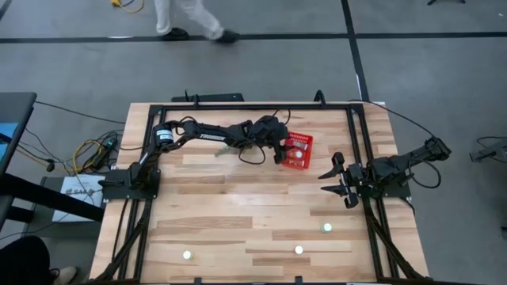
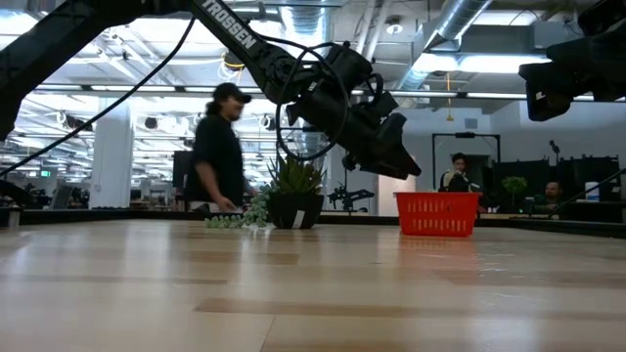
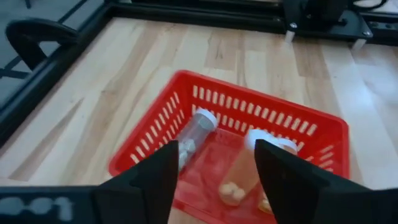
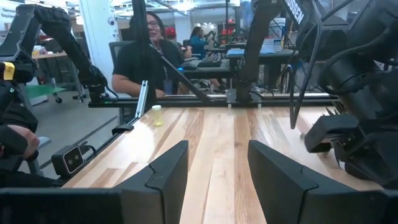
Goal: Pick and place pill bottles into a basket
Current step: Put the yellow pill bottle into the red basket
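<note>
The red basket (image 1: pixel 299 150) stands on the table's far middle; it also shows in the low view (image 2: pixel 437 213). Inside it lie a clear bottle with a white cap (image 3: pixel 198 128) and amber bottles with white caps (image 3: pixel 247 163). My left gripper (image 1: pixel 279 150) hangs open and empty just above the basket's left side (image 3: pixel 214 168). Three more pill bottles stand upright on their bases near the front edge (image 1: pixel 327 228), (image 1: pixel 299 250), (image 1: pixel 187 255). My right gripper (image 1: pixel 337 178) is open and empty at the right, high over the table (image 4: pixel 217 168). One bottle (image 4: pixel 157 115) shows far ahead of it.
A potted green plant with a trailing sprig (image 2: pixel 293 196) stands left of the basket, under my left arm. A black frame (image 1: pixel 253 105) runs round the table's far and side edges. People move in the room behind (image 2: pixel 217 147).
</note>
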### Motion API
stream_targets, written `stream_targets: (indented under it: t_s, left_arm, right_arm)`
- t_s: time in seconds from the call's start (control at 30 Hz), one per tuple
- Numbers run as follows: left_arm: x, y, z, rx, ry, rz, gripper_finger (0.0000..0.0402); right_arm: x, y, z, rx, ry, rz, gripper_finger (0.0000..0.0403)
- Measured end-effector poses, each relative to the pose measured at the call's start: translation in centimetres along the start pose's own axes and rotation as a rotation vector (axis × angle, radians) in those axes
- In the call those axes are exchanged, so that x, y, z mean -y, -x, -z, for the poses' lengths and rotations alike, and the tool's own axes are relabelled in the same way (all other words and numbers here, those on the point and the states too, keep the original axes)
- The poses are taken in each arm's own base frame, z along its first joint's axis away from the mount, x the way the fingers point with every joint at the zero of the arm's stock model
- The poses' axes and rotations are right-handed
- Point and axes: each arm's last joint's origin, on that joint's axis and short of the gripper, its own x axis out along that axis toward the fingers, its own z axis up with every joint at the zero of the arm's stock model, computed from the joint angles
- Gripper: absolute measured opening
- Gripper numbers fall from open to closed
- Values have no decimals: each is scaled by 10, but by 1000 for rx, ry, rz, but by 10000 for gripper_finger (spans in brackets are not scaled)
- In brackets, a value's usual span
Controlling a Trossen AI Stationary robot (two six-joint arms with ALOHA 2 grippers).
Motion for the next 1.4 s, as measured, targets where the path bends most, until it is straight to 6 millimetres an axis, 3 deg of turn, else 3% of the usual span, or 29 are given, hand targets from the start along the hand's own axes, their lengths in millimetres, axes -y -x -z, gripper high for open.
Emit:
stream_targets:
  t_s: [0.13, 0.37, 0.63, 0.93, 1.4]
  left_arm:
    - [0, 0, -4, 36, -4, -1, 221]
    - [4, 1, -11, 113, -5, 81, 212]
    - [39, 13, -25, 119, -113, 190, 200]
    - [109, 80, -70, 117, -310, 218, 187]
    - [196, 181, -81, -15, -383, 165, 185]
  right_arm:
    - [0, 0, 0, 0, 0, 0, 159]
    - [0, 0, 0, 0, -10, 0, 159]
    - [0, 0, 0, -1, -17, -1, 159]
    - [0, 0, 0, -1, -10, -1, 159]
    - [0, 0, 0, -2, 6, 0, 159]
